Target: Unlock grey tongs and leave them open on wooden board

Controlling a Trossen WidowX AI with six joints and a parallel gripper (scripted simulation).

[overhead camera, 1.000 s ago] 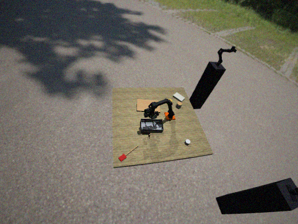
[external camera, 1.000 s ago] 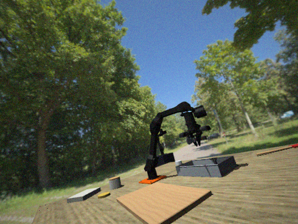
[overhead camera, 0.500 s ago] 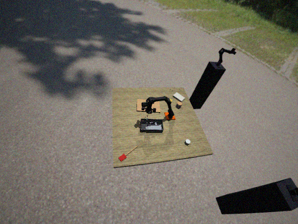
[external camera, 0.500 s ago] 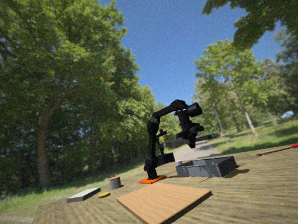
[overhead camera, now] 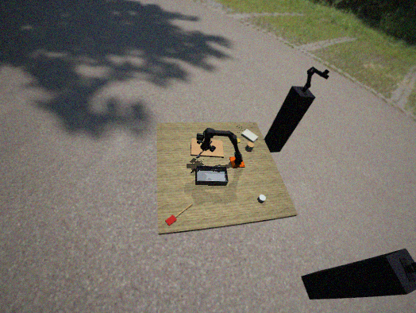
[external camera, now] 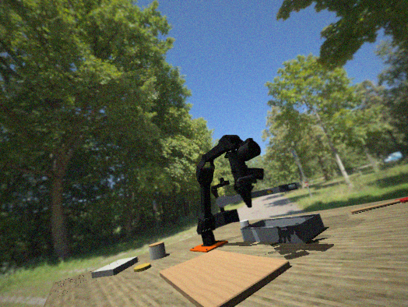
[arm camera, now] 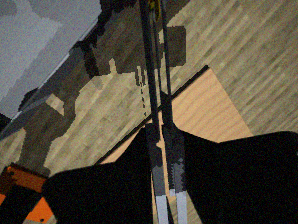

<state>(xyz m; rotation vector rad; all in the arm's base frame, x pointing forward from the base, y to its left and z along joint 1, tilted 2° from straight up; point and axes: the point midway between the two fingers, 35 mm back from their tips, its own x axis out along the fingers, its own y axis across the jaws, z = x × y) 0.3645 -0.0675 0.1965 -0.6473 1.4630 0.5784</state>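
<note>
One pair of tongs (overhead camera: 198, 156) (arm camera: 149, 60), pinched in the gripper (overhead camera: 204, 150) (external camera: 249, 204) (arm camera: 153, 130); fingers closed on it, clear of the roasting tin (overhead camera: 211, 183) (external camera: 300, 232) (arm camera: 30, 37). Gripper's over the wooden board (overhead camera: 197, 150) (external camera: 226, 277) (arm camera: 215, 107), well above it.

Key relation: tongs' long axis runs out from the fingers across the board's tin-side edge, so the far end overhangs bare tabletop (overhead camera: 175, 191) (external camera: 350, 249) (arm camera: 240, 45). Yellow bit at that end, maybe the lock. Can't tell which way the tips point or if it's unlocked.

My read: transfer leg. If still locked, needs tips down and a squeeze. Then shift inboard, lay flat; release off-centre and they could tip off the edge.
</note>
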